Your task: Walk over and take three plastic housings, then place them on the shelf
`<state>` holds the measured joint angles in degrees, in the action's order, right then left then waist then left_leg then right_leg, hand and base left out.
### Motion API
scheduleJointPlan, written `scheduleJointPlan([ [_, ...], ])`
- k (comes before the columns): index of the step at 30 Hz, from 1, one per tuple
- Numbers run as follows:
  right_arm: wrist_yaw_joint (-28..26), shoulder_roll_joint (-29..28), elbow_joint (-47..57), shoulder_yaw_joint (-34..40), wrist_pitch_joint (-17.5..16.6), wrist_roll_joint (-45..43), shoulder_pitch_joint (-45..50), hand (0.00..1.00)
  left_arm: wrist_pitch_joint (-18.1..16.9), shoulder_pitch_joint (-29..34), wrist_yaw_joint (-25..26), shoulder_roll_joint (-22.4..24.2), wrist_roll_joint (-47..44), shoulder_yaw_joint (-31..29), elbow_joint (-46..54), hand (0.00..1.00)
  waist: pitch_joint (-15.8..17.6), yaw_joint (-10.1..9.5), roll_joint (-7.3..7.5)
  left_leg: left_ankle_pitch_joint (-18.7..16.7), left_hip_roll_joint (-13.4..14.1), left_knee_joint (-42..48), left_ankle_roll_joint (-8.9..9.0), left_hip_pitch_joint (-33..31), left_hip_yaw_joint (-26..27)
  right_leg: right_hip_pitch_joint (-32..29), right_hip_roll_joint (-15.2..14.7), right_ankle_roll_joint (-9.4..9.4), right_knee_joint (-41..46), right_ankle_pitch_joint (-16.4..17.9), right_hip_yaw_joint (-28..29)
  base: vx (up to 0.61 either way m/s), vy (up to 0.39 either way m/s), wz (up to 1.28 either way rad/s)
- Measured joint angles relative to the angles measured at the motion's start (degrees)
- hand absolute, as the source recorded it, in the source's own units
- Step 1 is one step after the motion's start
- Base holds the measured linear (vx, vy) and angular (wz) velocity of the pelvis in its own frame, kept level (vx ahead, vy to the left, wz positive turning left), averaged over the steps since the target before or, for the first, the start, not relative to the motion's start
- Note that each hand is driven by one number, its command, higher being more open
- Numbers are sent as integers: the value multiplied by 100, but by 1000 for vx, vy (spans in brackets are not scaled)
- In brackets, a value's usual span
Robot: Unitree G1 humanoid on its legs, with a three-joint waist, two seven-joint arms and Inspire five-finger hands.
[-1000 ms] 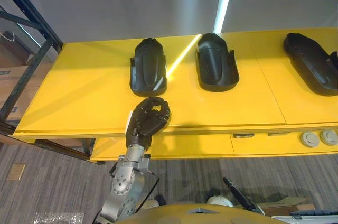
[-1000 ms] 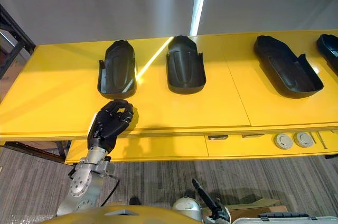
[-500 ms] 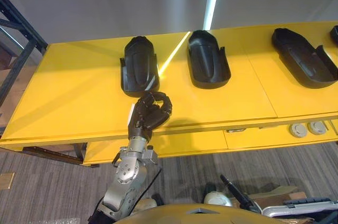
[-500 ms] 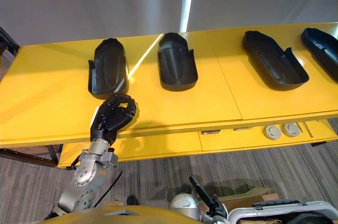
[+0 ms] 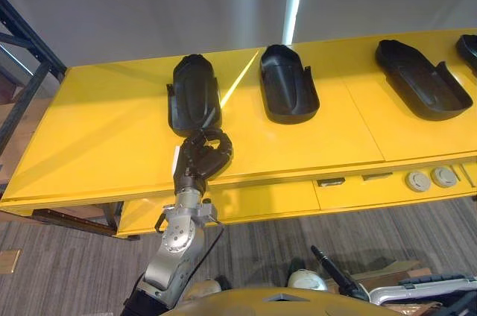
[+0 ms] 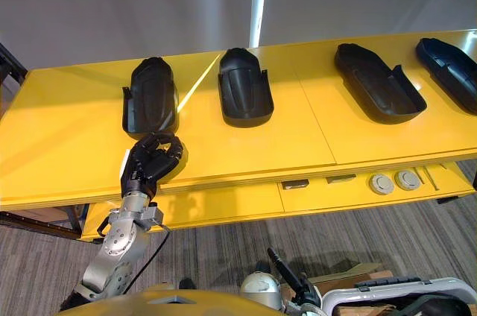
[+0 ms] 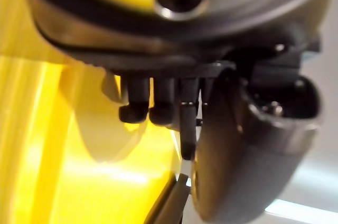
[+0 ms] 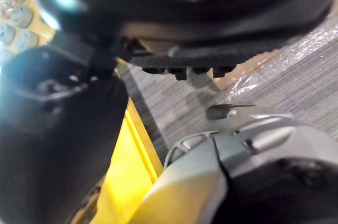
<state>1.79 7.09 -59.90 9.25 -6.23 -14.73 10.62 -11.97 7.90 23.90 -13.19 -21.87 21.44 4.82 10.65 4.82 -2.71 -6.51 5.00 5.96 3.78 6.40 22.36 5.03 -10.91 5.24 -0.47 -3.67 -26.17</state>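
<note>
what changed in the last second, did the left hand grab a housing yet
The camera swung right, shifting the whole scene. The left hand, curled and empty, has edged up to the near end of the leftmost housing; contact is unclear. Nothing grasped. The other housings lie as before on the yellow table; the right hand hangs low, by the floor.

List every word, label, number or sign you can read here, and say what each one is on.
No text in these pictures can be read.
Small dark plates on the front edge of the yellow table: too small to read.
Black housings on the tabletop: no print visible on them.
Round grey discs on the lower ledge: no legible marks.
</note>
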Motion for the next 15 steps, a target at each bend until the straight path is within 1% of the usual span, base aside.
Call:
scheduleJointPlan([
  [3,-10,4,1,1,20,43,4,100,29,-160,13,0,-1,-29,-142,0,1,-2,-1,-64,38,103,14,-21,31,0,12,-2,10,1,19,-9,6,-7],
  [7,-26,14,11,0,50,84,0,100,94,-419,60,0,-5,-206,-384,0,14,14,-5,-131,70,202,17,-26,99,-27,23,-10,41,6,129,-26,8,-9],
  [11,-41,16,10,9,54,84,3,100,105,-601,109,12,-6,-276,-438,0,30,13,-5,-179,106,351,15,-216,96,-179,20,-12,103,8,138,-43,2,0],
  [14,-74,13,3,28,56,84,35,100,109,-658,118,156,-7,-417,-433,0,59,9,-4,-245,147,463,16,-306,95,-232,25,-24,146,19,146,-27,3,0],
  [15,-82,13,5,32,53,84,36,100,120,-719,143,181,-14,-442,-434,0,118,4,-3,-262,154,495,18,-306,97,-213,28,-24,153,19,157,0,0,0],
])
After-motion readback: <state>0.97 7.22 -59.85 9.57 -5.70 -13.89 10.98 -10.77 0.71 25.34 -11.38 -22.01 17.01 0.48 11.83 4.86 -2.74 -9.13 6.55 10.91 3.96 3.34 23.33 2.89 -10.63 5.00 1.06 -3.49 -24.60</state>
